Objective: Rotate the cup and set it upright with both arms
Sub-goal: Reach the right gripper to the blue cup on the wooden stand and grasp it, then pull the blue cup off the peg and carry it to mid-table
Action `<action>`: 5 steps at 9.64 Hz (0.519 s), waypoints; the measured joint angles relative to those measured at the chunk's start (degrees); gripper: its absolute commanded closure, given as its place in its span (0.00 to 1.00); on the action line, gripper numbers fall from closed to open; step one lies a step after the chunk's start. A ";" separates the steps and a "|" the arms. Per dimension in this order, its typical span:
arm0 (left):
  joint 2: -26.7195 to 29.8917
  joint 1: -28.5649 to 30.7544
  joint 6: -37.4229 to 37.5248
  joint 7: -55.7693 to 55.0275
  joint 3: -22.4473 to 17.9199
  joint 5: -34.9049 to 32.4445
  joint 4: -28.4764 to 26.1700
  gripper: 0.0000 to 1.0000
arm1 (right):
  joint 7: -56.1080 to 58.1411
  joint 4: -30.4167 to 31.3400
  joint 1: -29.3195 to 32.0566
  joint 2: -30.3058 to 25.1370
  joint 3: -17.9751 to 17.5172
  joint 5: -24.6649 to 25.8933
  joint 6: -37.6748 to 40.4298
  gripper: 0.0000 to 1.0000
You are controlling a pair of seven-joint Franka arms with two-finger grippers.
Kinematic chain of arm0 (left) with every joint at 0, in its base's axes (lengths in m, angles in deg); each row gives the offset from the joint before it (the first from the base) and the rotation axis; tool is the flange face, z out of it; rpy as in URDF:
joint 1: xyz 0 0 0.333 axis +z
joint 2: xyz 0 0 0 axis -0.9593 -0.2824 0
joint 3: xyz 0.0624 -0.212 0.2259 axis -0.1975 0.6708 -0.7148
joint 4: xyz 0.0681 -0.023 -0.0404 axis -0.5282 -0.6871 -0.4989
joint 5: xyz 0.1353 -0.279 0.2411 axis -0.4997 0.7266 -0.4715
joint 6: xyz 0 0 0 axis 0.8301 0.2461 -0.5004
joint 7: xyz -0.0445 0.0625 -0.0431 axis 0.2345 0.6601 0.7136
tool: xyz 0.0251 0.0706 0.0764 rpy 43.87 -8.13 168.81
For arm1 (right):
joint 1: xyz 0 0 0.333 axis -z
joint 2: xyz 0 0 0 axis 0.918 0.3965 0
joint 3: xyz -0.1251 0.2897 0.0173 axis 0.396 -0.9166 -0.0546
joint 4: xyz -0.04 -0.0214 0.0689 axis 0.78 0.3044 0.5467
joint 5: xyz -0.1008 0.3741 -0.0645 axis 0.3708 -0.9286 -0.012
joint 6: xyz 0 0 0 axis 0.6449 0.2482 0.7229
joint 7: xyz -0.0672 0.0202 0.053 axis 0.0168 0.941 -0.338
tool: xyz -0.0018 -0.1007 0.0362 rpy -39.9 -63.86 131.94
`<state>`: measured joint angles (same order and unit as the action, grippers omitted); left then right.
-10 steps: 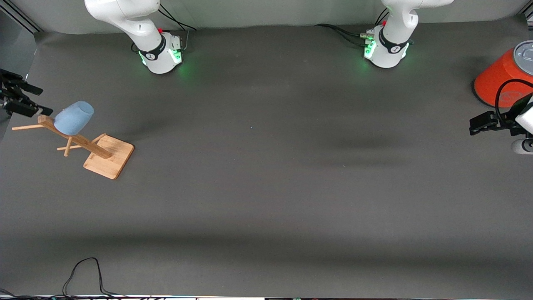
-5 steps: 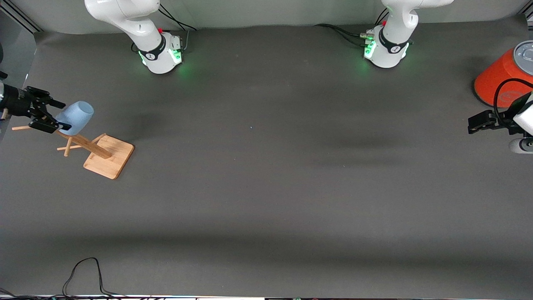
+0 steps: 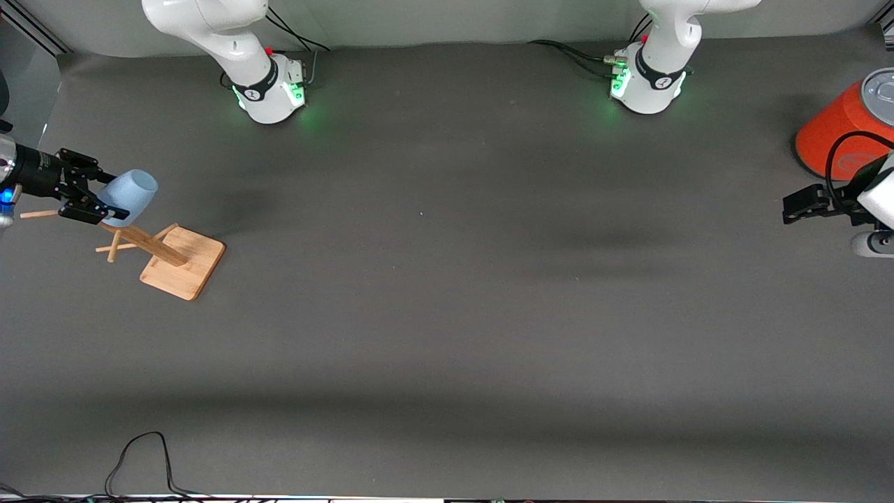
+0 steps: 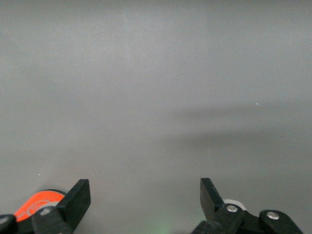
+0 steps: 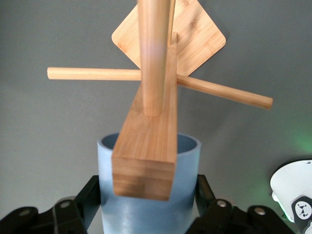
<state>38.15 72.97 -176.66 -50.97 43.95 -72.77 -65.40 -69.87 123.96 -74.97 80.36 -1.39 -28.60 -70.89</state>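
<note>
The light-blue cup (image 3: 131,194) hangs tilted on a peg of a wooden rack (image 3: 183,267) at the right arm's end of the table. My right gripper (image 3: 92,200) is closing on the cup, one finger on each side of its body. In the right wrist view the cup (image 5: 187,168) sits between the fingers of the right gripper (image 5: 147,189), with the rack's post (image 5: 151,146) in front of it. My left gripper (image 3: 796,206) waits open over the left arm's end of the table. The left wrist view shows the left gripper (image 4: 145,195) with nothing between its fingers.
A large orange-red can (image 3: 834,133) with a grey lid stands at the left arm's end, close to the left gripper; part of the can (image 4: 36,204) shows in the left wrist view. A black cable (image 3: 140,454) loops at the table's front edge.
My right gripper has moved in from the table's edge to the cup and is closing on it. The left gripper has drifted slightly toward the table's middle.
</note>
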 measured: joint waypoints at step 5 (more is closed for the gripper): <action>-0.28 -0.56 0.02 -0.02 0.08 0.88 0.00 0.00 | -3.40 -3.17 -0.11 -0.93 -0.69 -0.42 5.76 0.46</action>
<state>37.87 72.42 -176.64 -50.99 44.03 -71.90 -65.40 -73.26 120.79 -75.07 79.42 -2.08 -29.02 -65.13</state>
